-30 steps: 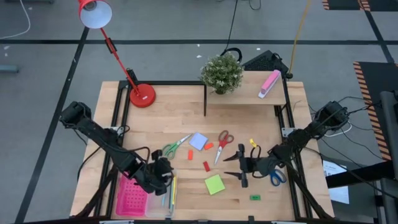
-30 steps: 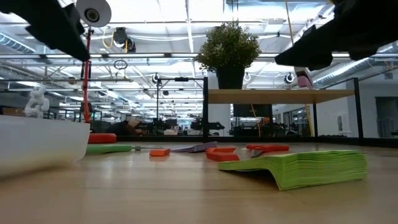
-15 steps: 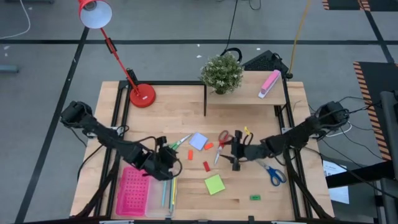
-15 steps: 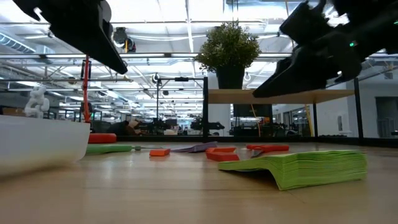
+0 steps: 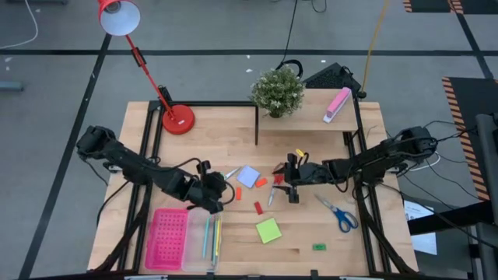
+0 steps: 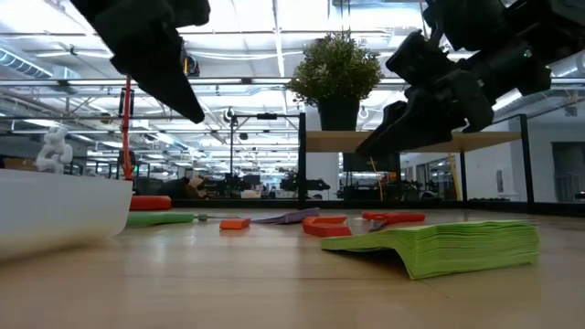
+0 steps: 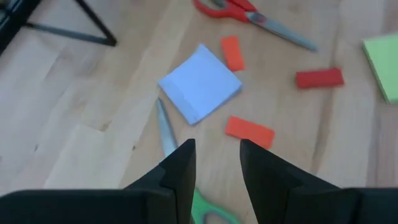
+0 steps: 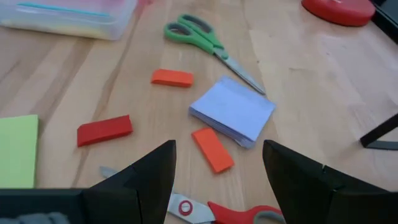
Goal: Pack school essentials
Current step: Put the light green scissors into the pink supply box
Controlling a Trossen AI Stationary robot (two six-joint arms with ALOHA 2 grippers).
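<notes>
Green-handled scissors [image 7: 166, 134] lie on the table under my open left gripper [image 7: 214, 163], which hovers over their handle end. Past them lie a pale-blue note pad [image 5: 248, 176], two orange blocks [image 5: 238, 193] [image 5: 262, 182] and a red block [image 5: 257, 208]. My open right gripper [image 5: 286, 184] hovers above the red-handled scissors [image 8: 214, 210], empty. Blue-handled scissors [image 5: 339, 213] lie to its right. A green note pad [image 5: 268, 230] and a small green block [image 5: 319, 247] lie nearer the front.
A pink perforated tray [image 5: 166, 237] and a clear container [image 5: 208, 241] holding thin pens sit at the front left. A red desk lamp [image 5: 178, 119] stands at the far left. A raised shelf [image 5: 311, 117] at the back carries a potted plant [image 5: 277, 91] and a pink-and-white block [image 5: 337, 104].
My left gripper has gone from over the clear container toward the far right, to above the green scissors. My right gripper has gone toward the table's left and far side, away from the blue scissors, to above the red scissors. Nothing on the table has moved.
</notes>
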